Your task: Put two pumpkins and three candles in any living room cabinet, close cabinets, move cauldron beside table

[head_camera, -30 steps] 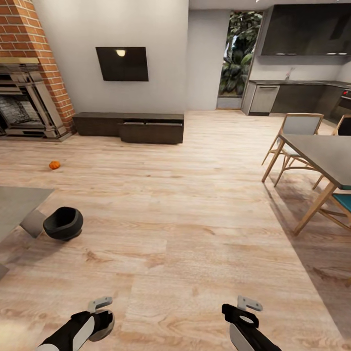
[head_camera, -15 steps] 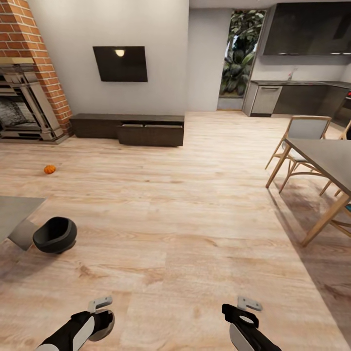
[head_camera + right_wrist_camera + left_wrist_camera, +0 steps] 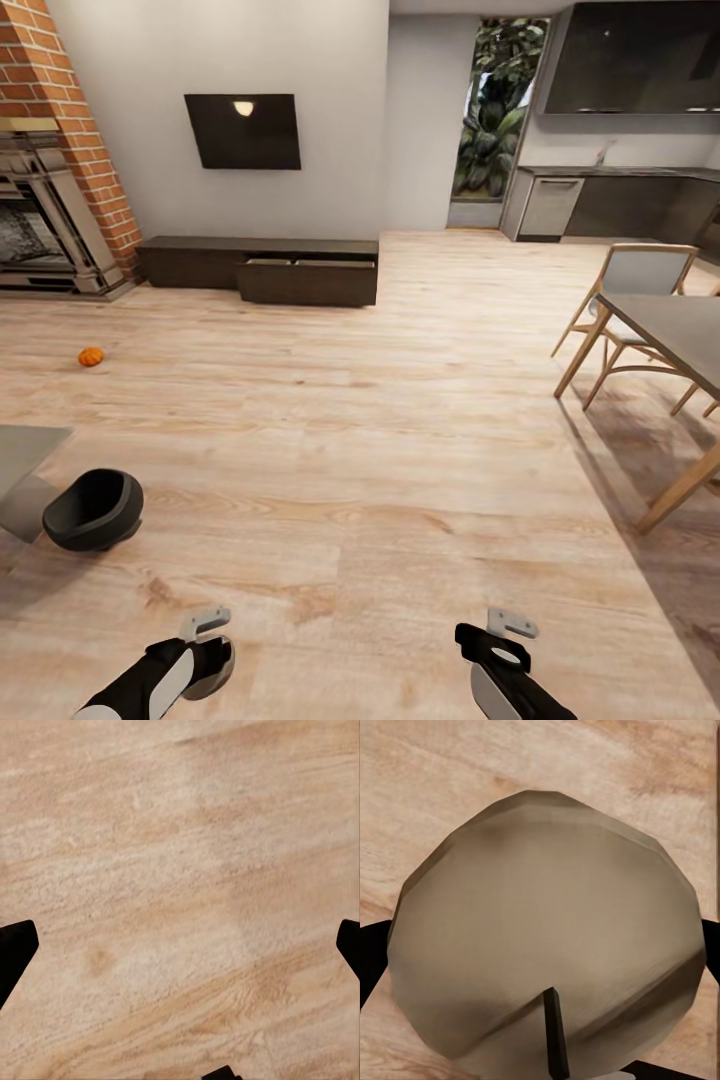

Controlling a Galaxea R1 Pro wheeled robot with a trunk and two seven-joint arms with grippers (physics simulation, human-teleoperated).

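Observation:
One orange pumpkin (image 3: 91, 356) lies on the wood floor at the left. Nearer to me, the black cauldron (image 3: 92, 510) sits on the floor right beside the corner of the low pale table (image 3: 22, 447). The dark-brown cabinet (image 3: 200, 258) stands along the far wall with a pull-out front (image 3: 308, 280) open. Low in the head view, my left gripper (image 3: 207, 655) is shut on a grey-beige candle (image 3: 540, 915), whose dark wick shows in the left wrist view. My right gripper (image 3: 497, 645) is open, its black fingertips (image 3: 13, 949) spread wide over bare floor.
A brick fireplace (image 3: 45, 220) stands at the far left and a dark screen (image 3: 243, 130) hangs above the cabinet. A grey dining table (image 3: 670, 330) with wooden chairs (image 3: 625, 290) is at the right. Grey kitchen units (image 3: 600, 200) line the back right. Open wood floor lies ahead.
The whole view has shifted, so the camera has moved: pumpkin, cauldron and table now sit further left and lower. Both arms hold the same pose, the left still holding the candle.

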